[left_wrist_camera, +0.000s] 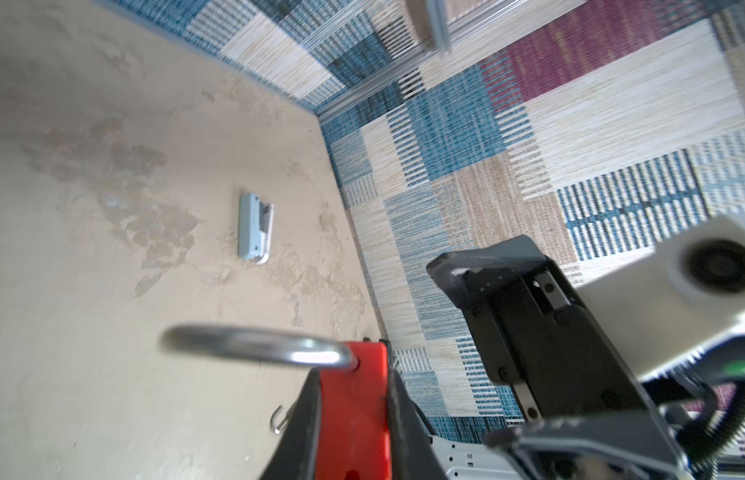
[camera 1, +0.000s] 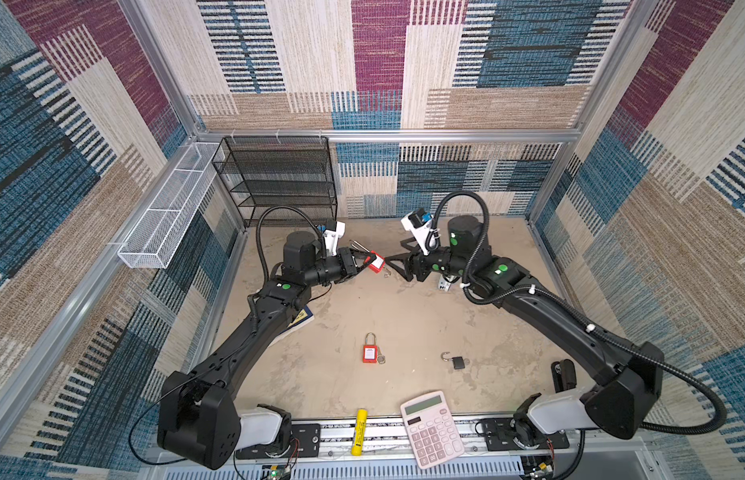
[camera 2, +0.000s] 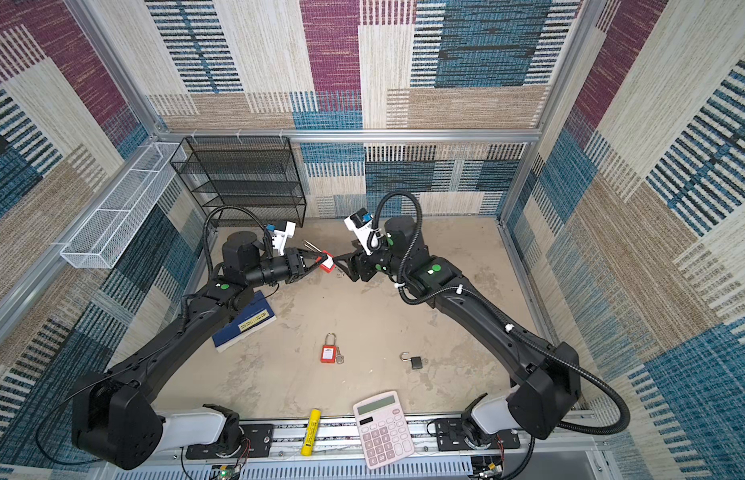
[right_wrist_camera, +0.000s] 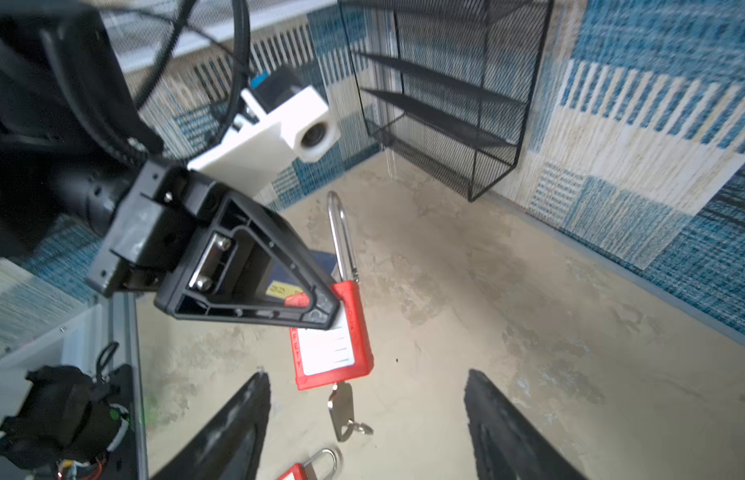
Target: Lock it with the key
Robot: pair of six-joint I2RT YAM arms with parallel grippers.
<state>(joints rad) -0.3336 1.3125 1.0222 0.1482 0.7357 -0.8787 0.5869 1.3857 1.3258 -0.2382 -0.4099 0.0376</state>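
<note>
My left gripper (camera 1: 366, 261) is shut on a red padlock (camera 1: 376, 262), held above the table at the back centre. Its fingers (left_wrist_camera: 304, 419) clamp the red body (left_wrist_camera: 354, 415), and the steel shackle (left_wrist_camera: 254, 345) sticks out past them. A key (right_wrist_camera: 341, 411) hangs from the bottom of this padlock (right_wrist_camera: 333, 349) with a small ring on it. My right gripper (right_wrist_camera: 366, 376) faces the padlock, open, with its fingers on either side of the key and not touching it. In both top views the right gripper (camera 2: 341, 262) sits just right of the key (camera 1: 386, 272).
On the table lie a second red padlock (camera 1: 369, 352) with keys, an open black padlock (camera 1: 458, 361), a blue book (camera 2: 244, 322) and a small grey part (left_wrist_camera: 254, 228). A pink calculator (camera 1: 431, 428) and yellow tube (camera 1: 359, 432) lie at the front. A black mesh rack (camera 1: 279, 178) stands at the back.
</note>
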